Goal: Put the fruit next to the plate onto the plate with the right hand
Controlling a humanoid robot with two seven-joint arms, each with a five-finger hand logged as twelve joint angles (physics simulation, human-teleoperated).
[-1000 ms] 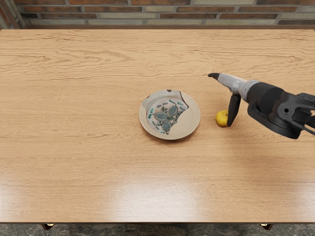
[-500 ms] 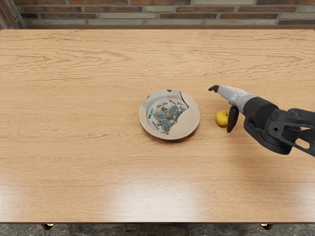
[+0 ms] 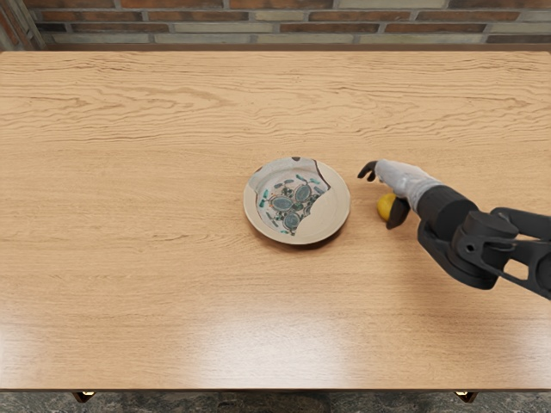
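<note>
The right hand (image 3: 394, 182) is hanging unclenched, fingers spread, over the yellow fruit (image 3: 385, 206), which is lying just right of the plate (image 3: 340, 205) (not on it); it should be cupping both sides before lifting.

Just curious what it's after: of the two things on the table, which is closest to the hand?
The small yellow fruit, partly hidden by the right hand. The patterned plate lies apart, to the picture's left of it.
</note>
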